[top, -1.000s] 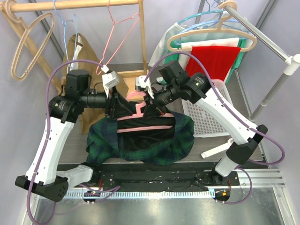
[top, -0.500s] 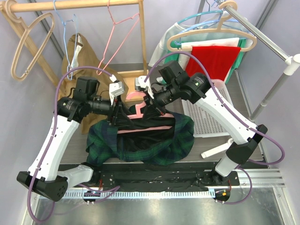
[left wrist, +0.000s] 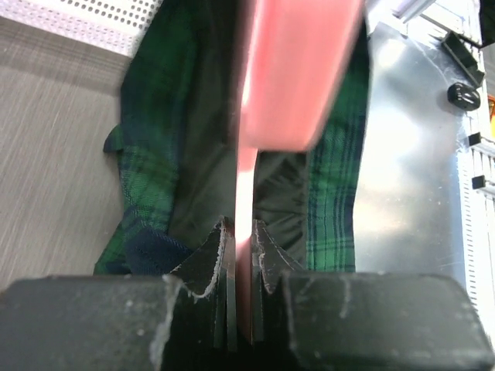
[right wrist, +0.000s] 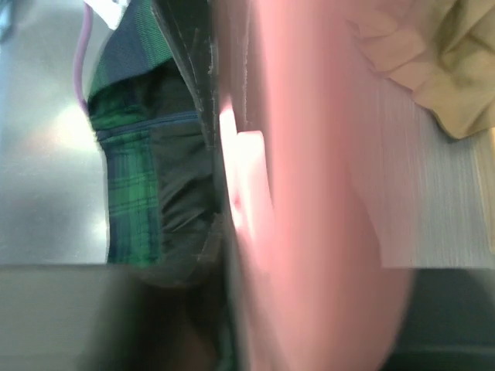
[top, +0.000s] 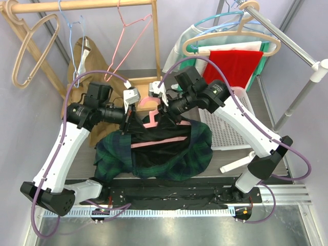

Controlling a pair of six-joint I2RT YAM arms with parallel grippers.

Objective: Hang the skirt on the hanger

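The pink plastic hanger [left wrist: 294, 77] is being pinched by the left gripper [left wrist: 244, 236], inside the dark green tartan skirt [top: 197, 148] lying bunched on the grey tabletop [left wrist: 62, 154]. Whether the right gripper [top: 165, 109] is spread cannot be told. If too little fabric is being caught, the skirt may be shed on lifting.

Grey wood-grain tabletop [top: 225, 156]. Green plaid skirt [top: 169, 159] heaped in middle, dark lining showing, hem spilling toward near edge. White perforated panel [top: 225, 133] flat just right of skirt, its edge touching the cloth. White rack foot [top: 236, 165] lying slantwise near panel's front corner. Tan cloth [top: 84, 61] bunched at far left, partly hidden behind arm.
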